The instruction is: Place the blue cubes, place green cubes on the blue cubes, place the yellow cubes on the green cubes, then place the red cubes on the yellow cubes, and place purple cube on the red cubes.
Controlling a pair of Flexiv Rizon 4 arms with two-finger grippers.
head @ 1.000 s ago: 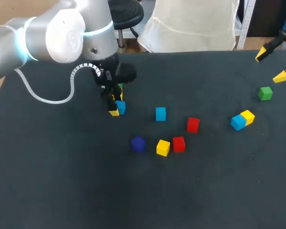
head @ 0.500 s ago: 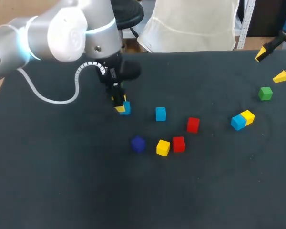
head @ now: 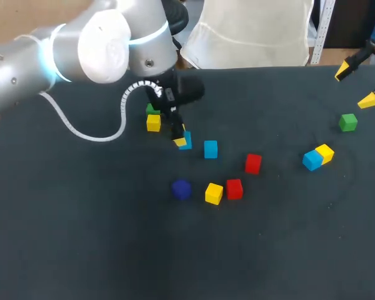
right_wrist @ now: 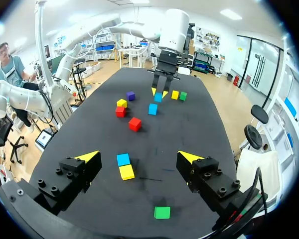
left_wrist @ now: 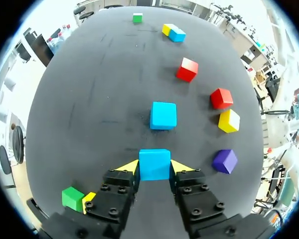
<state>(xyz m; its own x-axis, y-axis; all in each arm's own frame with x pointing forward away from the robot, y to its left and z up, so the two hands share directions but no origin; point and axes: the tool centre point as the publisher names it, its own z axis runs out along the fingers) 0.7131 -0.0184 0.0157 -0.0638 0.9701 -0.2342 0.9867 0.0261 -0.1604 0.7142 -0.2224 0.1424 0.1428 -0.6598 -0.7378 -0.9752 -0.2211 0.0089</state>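
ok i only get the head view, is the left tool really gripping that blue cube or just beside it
Observer: Gripping. Left wrist view: the left tool is shut on the held blue cube, a tip on each side.
Operator: whats dead ahead of it
Observer: The second blue cube, in line with the tool, a gap between them.
Operator: right tool?
Observer: The right tool is open and holds nothing; a green cube lies under it.

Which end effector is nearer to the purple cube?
Left. The left end effector is just beyond the purple cube; the right end effector is far away, near the lone green cube.
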